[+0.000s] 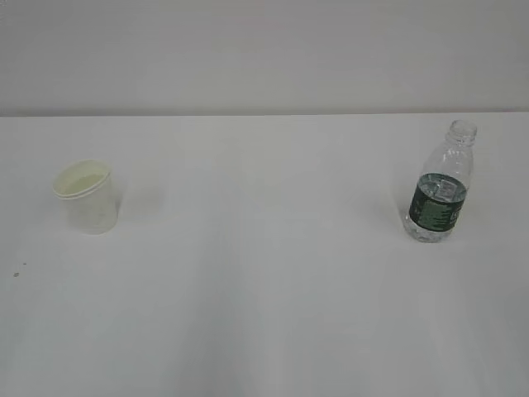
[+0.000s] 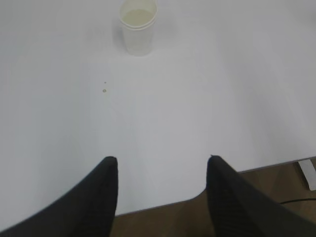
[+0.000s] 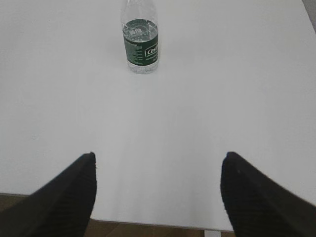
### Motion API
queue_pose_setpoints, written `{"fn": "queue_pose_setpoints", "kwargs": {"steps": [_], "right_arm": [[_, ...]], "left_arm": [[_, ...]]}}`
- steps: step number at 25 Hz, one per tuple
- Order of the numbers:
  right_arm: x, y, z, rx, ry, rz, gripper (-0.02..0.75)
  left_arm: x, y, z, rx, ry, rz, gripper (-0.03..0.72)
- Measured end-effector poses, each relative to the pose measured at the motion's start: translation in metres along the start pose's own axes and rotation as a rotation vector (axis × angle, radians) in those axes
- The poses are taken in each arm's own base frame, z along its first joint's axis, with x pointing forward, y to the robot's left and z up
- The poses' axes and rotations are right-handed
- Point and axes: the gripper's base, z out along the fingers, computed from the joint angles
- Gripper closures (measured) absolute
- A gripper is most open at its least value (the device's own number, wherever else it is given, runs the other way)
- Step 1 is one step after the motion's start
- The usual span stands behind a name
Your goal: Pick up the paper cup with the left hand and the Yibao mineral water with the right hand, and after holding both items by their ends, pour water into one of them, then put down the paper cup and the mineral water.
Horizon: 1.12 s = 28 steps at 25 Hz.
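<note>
White table (image 1: pixel 264 289) filled the scene. Nearest, at its edge, the left hand (image 2: pixel 160 190) and right hand (image 3: pixel 158 190) hung spread and empty. Farther off, the paper cup (image 1: pixel 86 196) and Yibao mineral water (image 1: pixel 440 184) stood upright, well apart; everything remained to do.

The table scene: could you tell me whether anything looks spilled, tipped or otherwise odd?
Nothing is spilled or tipped. The paper cup and the capless Yibao mineral water stand upright, far apart. Only oddity: tiny dark specks on the table near the cup.

Yibao mineral water (image 3: pixel 140 42), far part of table: dark green label band, white boxed logo, letters too small to read.
</note>
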Motion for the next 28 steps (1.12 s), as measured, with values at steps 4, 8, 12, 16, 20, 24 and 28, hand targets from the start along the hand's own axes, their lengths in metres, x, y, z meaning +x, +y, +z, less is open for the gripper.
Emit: {"fn": "queue_pose_setpoints", "kwargs": {"steps": [4, 8, 12, 16, 20, 24, 28], "right_arm": [[0.002, -0.001, 0.002, 0.01, 0.008, 0.0, 0.148], [0.006, -0.001, 0.007, 0.015, 0.032, 0.002, 0.148], [0.007, -0.001, 0.008, 0.017, 0.033, 0.006, 0.148], [0.007, -0.002, 0.008, 0.028, 0.037, 0.004, 0.148], [0.008, -0.003, 0.008, 0.031, 0.043, 0.002, 0.17], [0.009, -0.003, 0.009, 0.032, 0.051, 0.001, 0.195], [0.01, -0.003, 0.01, 0.034, 0.061, 0.0, 0.198]], "left_arm": [[0.006, 0.001, 0.008, -0.002, 0.034, -0.005, 0.284], [0.013, 0.003, 0.016, -0.008, 0.067, -0.008, 0.284], [0.014, 0.004, 0.017, -0.015, 0.074, -0.004, 0.284], [0.017, 0.005, 0.019, -0.029, 0.094, 0.002, 0.284], [0.018, 0.006, 0.019, -0.033, 0.108, -0.002, 0.284], [0.024, 0.007, 0.025, -0.037, 0.139, -0.016, 0.284], [0.029, 0.008, 0.031, -0.04, 0.167, -0.023, 0.284]]}}
